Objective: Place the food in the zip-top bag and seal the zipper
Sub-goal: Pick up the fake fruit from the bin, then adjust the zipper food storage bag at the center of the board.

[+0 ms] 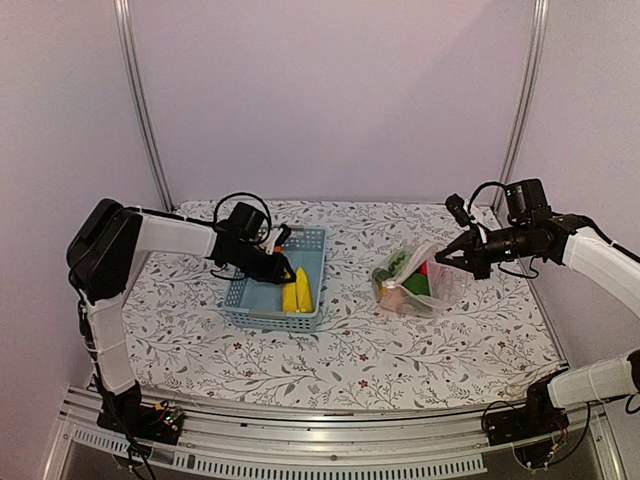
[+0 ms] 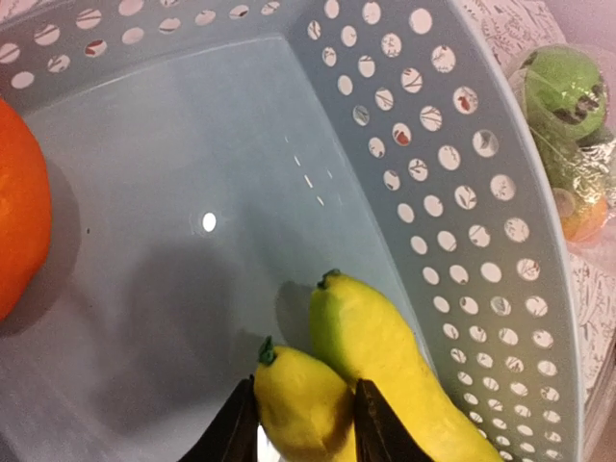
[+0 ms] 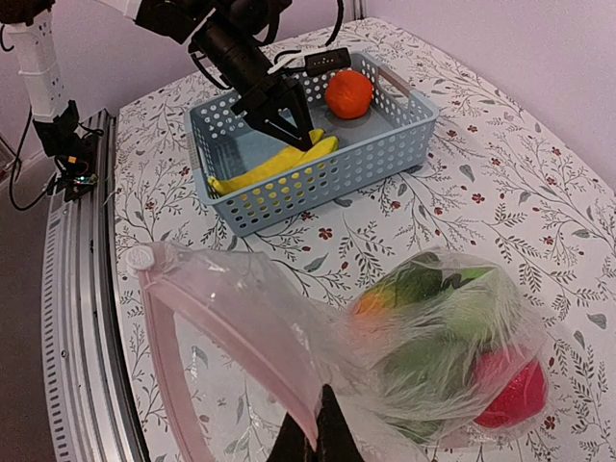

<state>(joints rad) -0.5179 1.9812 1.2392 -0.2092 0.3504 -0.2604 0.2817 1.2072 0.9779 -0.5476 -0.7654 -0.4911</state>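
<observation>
Two yellow bananas lie in the light-blue basket, and an orange sits at its far end. My left gripper reaches down into the basket, and its fingers press both sides of the smaller banana. The zip-top bag lies right of the basket, holding green, orange and red food. Its mouth gapes toward the table's near edge, and a pink zipper strip runs along the edge. My right gripper is shut on that upper mouth edge, holding it up.
The floral cloth covers the whole table. The basket's perforated walls stand close around the left gripper. A metal rail runs along the near edge, and two upright poles stand at the back corners.
</observation>
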